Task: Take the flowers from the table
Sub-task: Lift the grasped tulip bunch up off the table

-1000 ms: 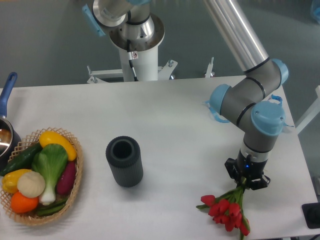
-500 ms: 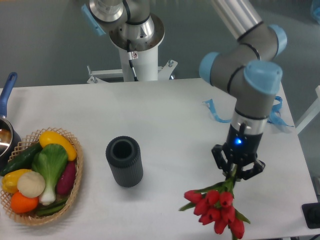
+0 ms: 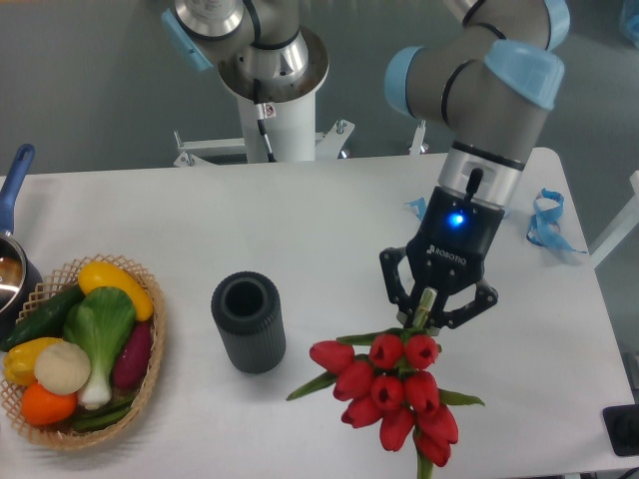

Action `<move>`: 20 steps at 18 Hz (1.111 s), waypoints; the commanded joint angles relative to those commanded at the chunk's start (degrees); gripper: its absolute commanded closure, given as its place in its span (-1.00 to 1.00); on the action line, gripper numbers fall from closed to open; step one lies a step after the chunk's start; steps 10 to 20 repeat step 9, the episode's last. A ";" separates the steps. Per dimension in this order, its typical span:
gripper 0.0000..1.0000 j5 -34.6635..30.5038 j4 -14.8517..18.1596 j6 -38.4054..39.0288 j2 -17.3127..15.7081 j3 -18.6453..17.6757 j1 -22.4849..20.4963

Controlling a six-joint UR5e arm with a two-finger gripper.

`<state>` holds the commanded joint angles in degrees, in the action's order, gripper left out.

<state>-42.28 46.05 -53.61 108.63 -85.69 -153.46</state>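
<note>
The gripper (image 3: 429, 311) is clenched on the stems of the flowers (image 3: 388, 387) — the red blooms hang below it, lifted above the table (image 3: 329, 220), right of a dark cylinder (image 3: 249, 321).

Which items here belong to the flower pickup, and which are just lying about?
Job: the flowers, held in the gripper; the table.
Lying about: dark cylinder, vegetable basket, pot, blue strap.
</note>
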 joint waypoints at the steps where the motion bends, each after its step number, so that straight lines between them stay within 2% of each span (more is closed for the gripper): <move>1: 0.86 0.79 0.00 0.00 -0.09 0.00 0.00; 9: 0.86 4.22 0.00 0.62 -1.23 -0.09 -1.84; 20: 0.86 4.22 0.00 0.62 -1.23 -0.09 -1.84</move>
